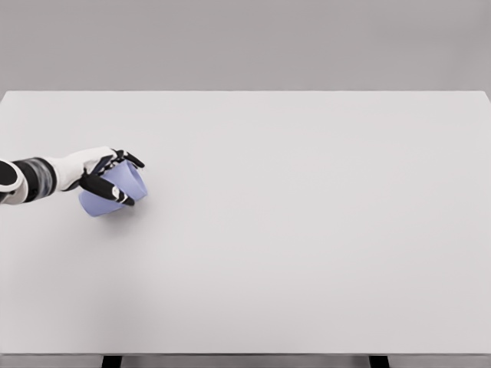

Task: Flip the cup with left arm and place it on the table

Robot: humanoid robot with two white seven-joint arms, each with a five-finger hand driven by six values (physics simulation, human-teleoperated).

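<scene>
Slippage is the danger: left hand (107,178) clasps the tilted cup (113,193) above the surface (307,230); a loose grip mid-turn could drop it.

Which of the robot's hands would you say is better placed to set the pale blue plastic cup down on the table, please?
The left hand. Its fingers are already wrapped around the tilted pale blue plastic cup near the left side of the white table. The right arm is not in view at all.
</scene>
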